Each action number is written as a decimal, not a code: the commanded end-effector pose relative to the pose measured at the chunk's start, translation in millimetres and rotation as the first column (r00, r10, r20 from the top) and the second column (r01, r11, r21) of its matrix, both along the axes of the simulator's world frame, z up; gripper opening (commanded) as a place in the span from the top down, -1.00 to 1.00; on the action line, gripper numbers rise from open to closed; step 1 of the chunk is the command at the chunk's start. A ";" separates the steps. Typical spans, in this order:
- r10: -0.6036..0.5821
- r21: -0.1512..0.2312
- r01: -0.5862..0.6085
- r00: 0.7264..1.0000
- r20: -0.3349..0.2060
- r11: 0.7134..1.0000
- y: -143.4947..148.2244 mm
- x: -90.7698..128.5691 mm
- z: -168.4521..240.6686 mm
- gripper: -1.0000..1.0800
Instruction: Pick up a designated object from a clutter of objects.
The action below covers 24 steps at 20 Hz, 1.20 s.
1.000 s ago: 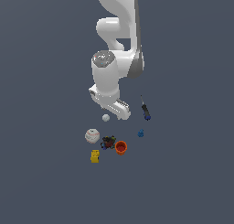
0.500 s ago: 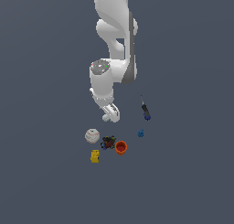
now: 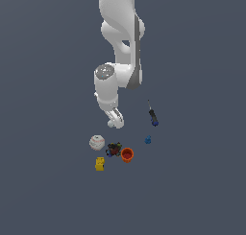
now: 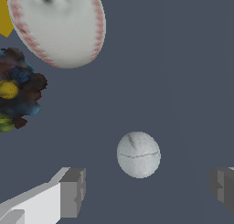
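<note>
**One small ball, centred between my spread fingers**

One small ball [image 4: 138, 154] is what I am after, and in the wrist view it lies between my two fingers [image 4: 72, 192], which stand wide apart and touch nothing. My end effector [image 4: 147, 189] is held that way because the ball has to fit into the gap before I close; I judge the span ample for it. In the exterior view my end effector [image 3: 115, 120] hangs low over the surface [image 3: 192, 191], near the far edge of the clutter, and it covers only part of the ball there, so I can still see the ball at the left side of my gripper's tip. I cannot tell how much height remains to be lost.

The ball lies apart from its neighbours, which is why a straight descent looks workable: the baseball [image 4: 58, 26] and the dark lump [image 4: 17, 88] are both off to one side, clear of my fingers. The risk, as I see it, is the ball rolling if one finger reaches it first.

Counting what else is on the surface in the exterior view:
- one baseball [image 3: 97, 142]
- one dark lump [image 3: 113, 149]
- one orange cup [image 3: 127, 155]
- one yellow block [image 3: 99, 164]
- one blue piece [image 3: 148, 140]
- one slender tool [image 3: 153, 116]
</note>
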State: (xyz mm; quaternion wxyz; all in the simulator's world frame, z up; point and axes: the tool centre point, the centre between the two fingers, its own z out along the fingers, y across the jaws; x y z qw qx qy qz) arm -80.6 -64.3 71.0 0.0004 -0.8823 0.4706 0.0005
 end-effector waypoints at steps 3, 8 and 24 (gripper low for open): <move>-0.001 0.000 0.001 1.000 0.000 1.000 -0.2 -0.6 -7.8 -0.92; -0.004 -0.001 0.004 1.000 0.000 1.000 -0.4 -1.3 -27.8 -0.92; -0.007 -0.001 0.007 1.000 0.000 1.000 -0.8 -0.9 -50.2 1.00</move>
